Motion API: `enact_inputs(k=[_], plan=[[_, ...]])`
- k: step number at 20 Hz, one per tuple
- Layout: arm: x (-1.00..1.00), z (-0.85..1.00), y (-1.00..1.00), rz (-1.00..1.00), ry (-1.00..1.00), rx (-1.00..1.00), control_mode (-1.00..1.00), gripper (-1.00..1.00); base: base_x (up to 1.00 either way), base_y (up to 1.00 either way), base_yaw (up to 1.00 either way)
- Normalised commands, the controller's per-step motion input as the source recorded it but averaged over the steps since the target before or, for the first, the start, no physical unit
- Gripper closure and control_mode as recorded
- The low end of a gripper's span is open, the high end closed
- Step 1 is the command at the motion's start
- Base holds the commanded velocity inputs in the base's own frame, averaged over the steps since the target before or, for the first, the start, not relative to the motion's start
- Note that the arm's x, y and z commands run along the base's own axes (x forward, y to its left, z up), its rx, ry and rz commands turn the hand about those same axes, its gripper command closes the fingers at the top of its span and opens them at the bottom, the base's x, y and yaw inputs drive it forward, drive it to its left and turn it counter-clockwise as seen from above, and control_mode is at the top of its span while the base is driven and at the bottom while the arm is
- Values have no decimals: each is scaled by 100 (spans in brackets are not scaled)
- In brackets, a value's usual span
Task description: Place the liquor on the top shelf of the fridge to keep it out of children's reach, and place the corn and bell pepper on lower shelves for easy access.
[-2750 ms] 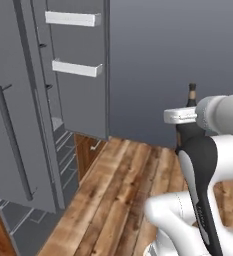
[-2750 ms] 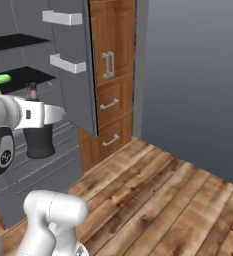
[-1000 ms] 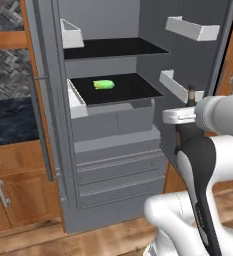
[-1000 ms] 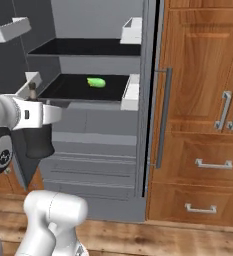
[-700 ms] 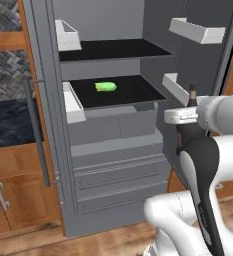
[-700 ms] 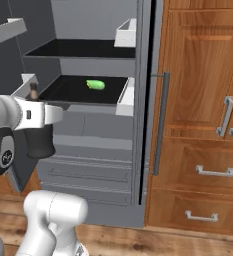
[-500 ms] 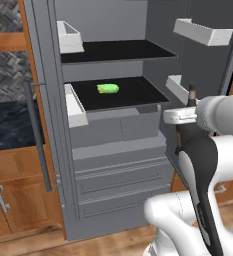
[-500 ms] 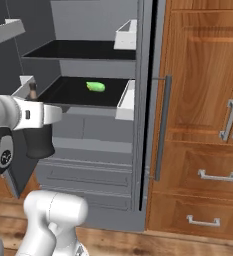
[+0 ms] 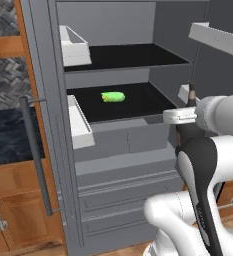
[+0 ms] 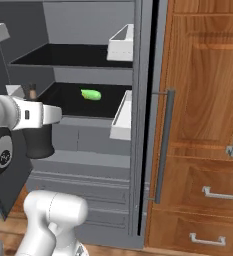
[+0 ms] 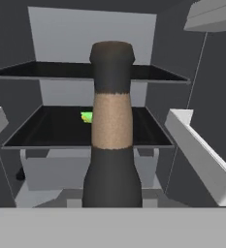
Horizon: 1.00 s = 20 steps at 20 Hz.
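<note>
We hold the dark, cork-topped liquor bottle (image 11: 112, 145) upright in our clamped gripper (image 9: 188, 131), before the open grey fridge (image 9: 138, 150); the bright green corn (image 9: 113, 97) lies on its lower black shelf (image 9: 138, 102).

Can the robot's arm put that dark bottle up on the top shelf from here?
Probably not; the base must first drive closer. The fridge is open, the top shelf looks bare in front, and the liquor is upright, though lower than that shelf.
</note>
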Motion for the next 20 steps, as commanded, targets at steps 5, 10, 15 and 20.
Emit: enact_inputs(k=[5,10,15,20], plan=[[0,0,0,0,0,0,100,100,60,22,0],[0,0,0,0,0,0,100,100,50,27,0],[0,0,0,0,0,0,100,100,31,32,2],[4,9,9,4,-2,0,-100,100,7,13,2]])
